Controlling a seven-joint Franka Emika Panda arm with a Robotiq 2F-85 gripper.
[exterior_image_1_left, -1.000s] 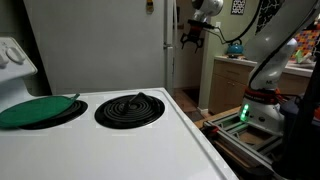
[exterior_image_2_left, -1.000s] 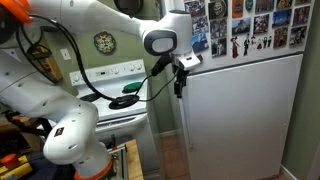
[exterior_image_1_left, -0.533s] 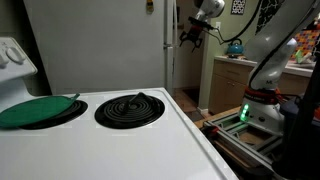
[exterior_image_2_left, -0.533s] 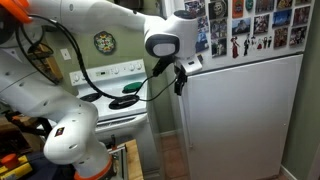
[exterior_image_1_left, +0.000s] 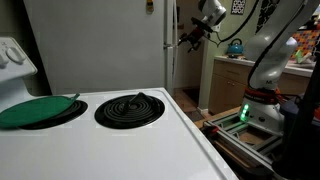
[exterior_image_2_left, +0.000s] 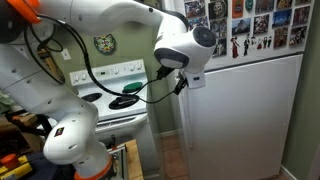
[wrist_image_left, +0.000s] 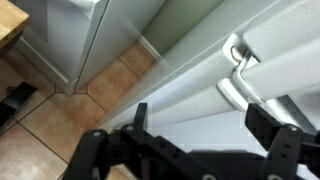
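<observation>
The pincer (wrist_image_left: 200, 114) hangs spread wide and pinches nothing; in the wrist view its two dark fingers (wrist_image_left: 140, 116) stand well apart along the bottom edge, with only the appliance's white surface between them. The nearest thing is the white door handle (wrist_image_left: 238, 62) of the refrigerator (exterior_image_2_left: 245, 120). The handle sits at the upper right of the wrist view, bolted to the door's edge. It lies just beyond the finger on that side, close to it but not touching. A second white bar runs slanting below the handle, and whether it belongs to the same handle cannot be told. To the left of the appliance the wrist view shows tiled floor (wrist_image_left: 95, 95).

In an exterior view the pincer (exterior_image_2_left: 181, 84) is at the near edge of the refrigerator, about where the upper and lower doors meet. The white arm (exterior_image_2_left: 110, 18) arches over from the left. Photos and magnets (exterior_image_2_left: 250, 25) cover the upper door. Behind the arm stands a white stove (exterior_image_2_left: 118, 75), and a decorative plate (exterior_image_2_left: 104, 42) hangs on the wall above it.

In an exterior view from over the stove top (exterior_image_1_left: 150, 140), the pincer (exterior_image_1_left: 189, 36) shows small and dark past the refrigerator's (exterior_image_1_left: 100, 45) corner. A black coil burner (exterior_image_1_left: 130, 108) and a green lid (exterior_image_1_left: 35, 110) lie side by side on the stove. A teal kettle (exterior_image_1_left: 235, 47) sits on the counter (exterior_image_1_left: 225, 85) beyond the pincer.
</observation>
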